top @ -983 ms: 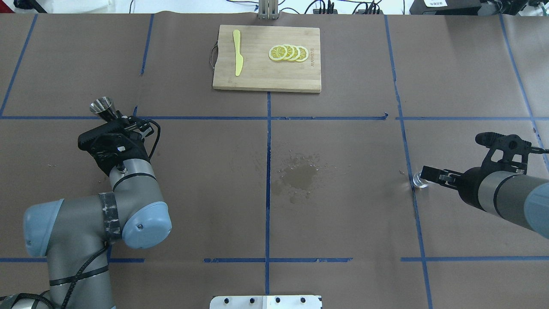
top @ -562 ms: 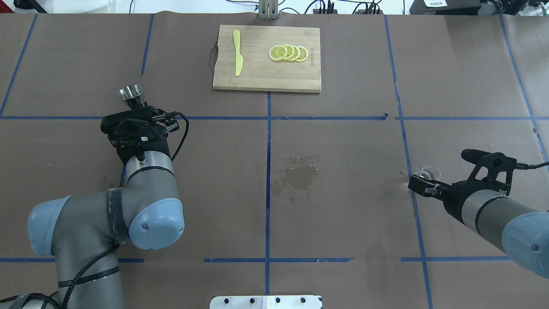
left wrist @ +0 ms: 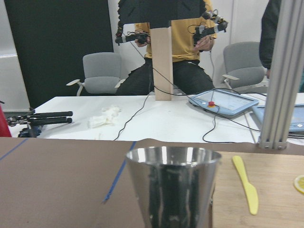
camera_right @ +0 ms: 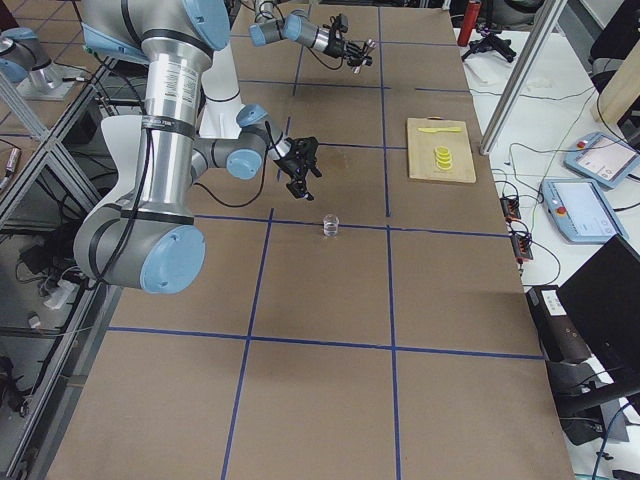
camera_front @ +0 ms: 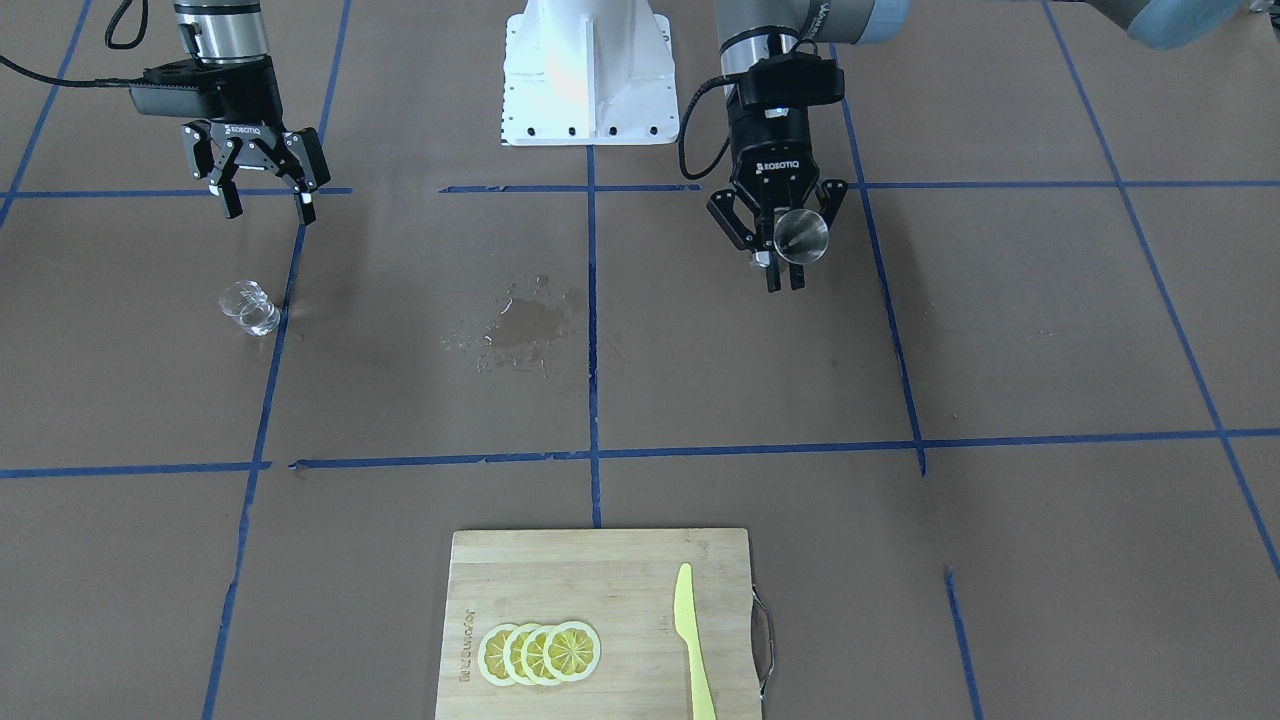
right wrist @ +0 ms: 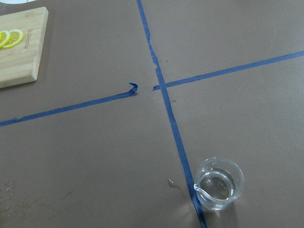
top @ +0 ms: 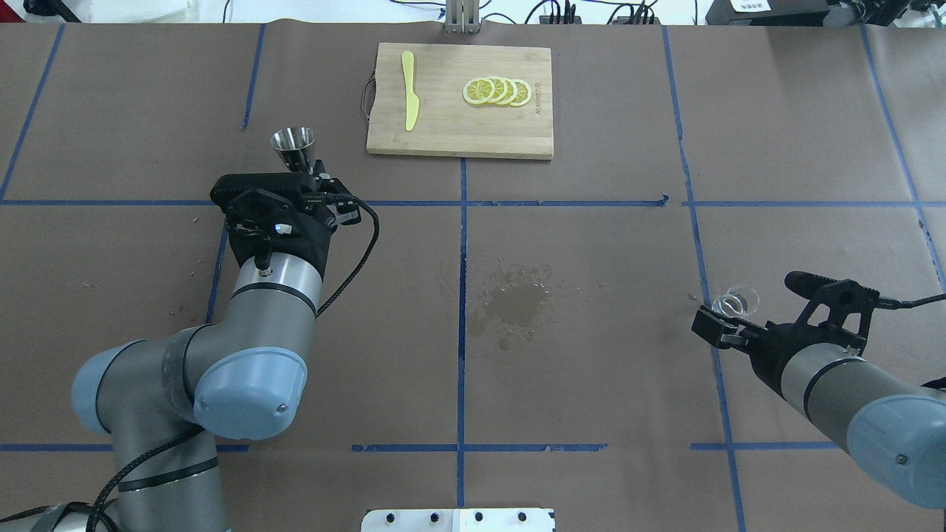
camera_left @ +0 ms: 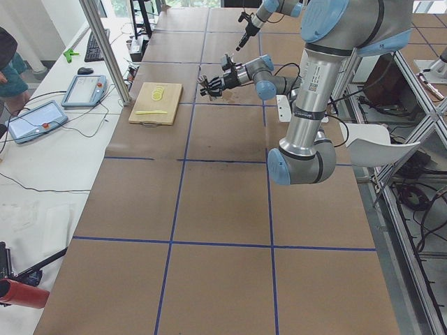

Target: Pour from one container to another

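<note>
My left gripper (camera_front: 783, 268) is shut on the steel jigger (camera_front: 801, 235), holding it above the table left of centre; its cone also shows over the gripper (top: 304, 171) as the jigger (top: 293, 142). The left wrist view is filled low by the jigger (left wrist: 173, 185). The clear glass cup (top: 737, 301) stands upright on the blue tape at the right. It shows as the glass cup (right wrist: 219, 184) in the right wrist view and as the glass cup (camera_front: 248, 307) in the front view. My right gripper (camera_front: 262, 208) is open, empty, and apart from the cup.
A wet stain (top: 517, 303) marks the paper at the table's middle. At the far edge lies a wooden cutting board (top: 458, 137) with lemon slices (top: 497, 91) and a yellow knife (top: 409, 89). Operators sit beyond the far edge.
My left arm has carried the jigger to the right and farther from the robot. My right gripper has stayed open and moved only a little.
</note>
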